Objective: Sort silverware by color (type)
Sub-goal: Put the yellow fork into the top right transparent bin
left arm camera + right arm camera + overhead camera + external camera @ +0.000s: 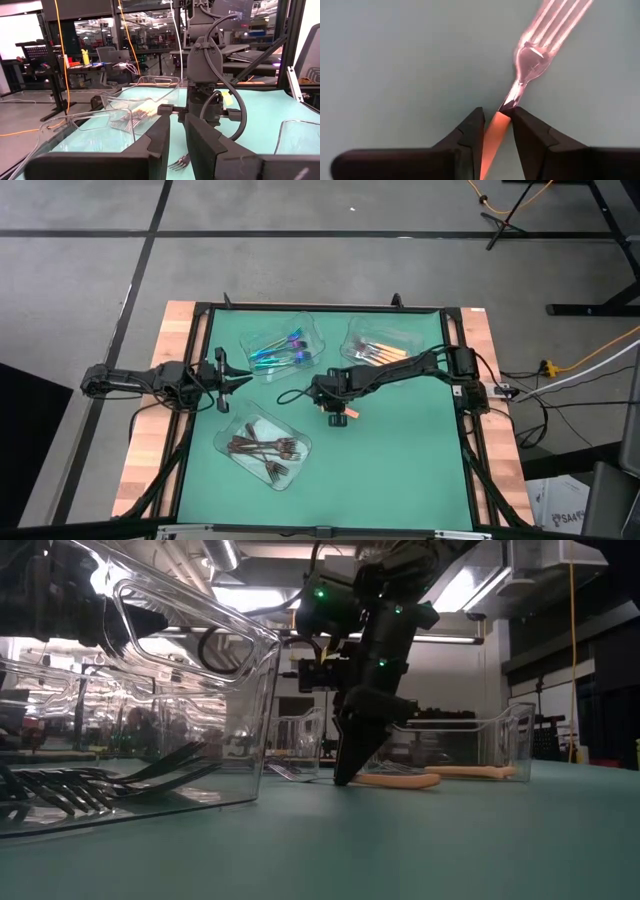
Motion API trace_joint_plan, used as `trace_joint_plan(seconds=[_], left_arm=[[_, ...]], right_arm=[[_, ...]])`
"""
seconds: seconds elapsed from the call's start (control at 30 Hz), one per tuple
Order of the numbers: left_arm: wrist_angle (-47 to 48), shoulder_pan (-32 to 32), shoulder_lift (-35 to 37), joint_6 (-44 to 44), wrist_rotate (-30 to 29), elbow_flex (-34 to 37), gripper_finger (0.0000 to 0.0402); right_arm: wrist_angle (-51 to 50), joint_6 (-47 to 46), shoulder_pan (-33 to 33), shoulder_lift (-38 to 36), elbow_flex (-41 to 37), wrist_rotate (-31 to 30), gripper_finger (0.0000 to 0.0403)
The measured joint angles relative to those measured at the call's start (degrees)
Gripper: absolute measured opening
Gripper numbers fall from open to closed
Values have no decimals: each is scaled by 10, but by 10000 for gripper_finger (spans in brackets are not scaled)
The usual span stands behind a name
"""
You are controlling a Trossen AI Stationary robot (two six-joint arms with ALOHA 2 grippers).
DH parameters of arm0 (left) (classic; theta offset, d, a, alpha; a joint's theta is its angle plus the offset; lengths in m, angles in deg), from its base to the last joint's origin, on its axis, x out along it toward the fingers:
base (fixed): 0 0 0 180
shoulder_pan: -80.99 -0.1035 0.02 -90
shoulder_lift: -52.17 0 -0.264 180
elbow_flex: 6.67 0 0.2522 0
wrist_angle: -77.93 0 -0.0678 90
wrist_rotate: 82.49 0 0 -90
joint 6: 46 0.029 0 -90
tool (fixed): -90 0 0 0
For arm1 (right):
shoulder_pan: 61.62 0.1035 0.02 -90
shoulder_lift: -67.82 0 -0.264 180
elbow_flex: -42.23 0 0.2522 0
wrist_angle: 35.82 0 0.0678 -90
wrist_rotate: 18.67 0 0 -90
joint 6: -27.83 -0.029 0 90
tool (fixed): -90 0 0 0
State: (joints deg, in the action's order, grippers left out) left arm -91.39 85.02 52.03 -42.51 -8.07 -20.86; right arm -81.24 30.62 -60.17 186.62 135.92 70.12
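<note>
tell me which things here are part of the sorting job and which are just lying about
Job: orange fork between the right hand fingers; iridescent forks; dark forks; orange-handled forks; clear trays.
Lying about: floor cables; left hand, waiting.

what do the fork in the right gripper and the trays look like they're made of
Fork: orange handle, likely plastic or coated; the tines look like polished metal, catching bright glints. Trays: clear hard plastic, since the dark forks inside show through the glossy wall. Right gripper has the handle between its fingers.
</note>
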Motion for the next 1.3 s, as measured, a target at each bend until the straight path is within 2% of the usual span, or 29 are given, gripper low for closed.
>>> trace_joint_plan(seconds=[0.37, 0.9, 1.3], left_arm=[[0, 0, 0, 0, 0, 0, 53], [0, 0, 0, 0, 0, 0, 53], [0, 0, 0, 0, 0, 0, 53]], right_arm=[[1, 0, 0, 0, 0, -8, 9], [-2, 1, 0, -13, -2, -8, 7], [-29, 1, 0, -67, -2, -8, 4]])
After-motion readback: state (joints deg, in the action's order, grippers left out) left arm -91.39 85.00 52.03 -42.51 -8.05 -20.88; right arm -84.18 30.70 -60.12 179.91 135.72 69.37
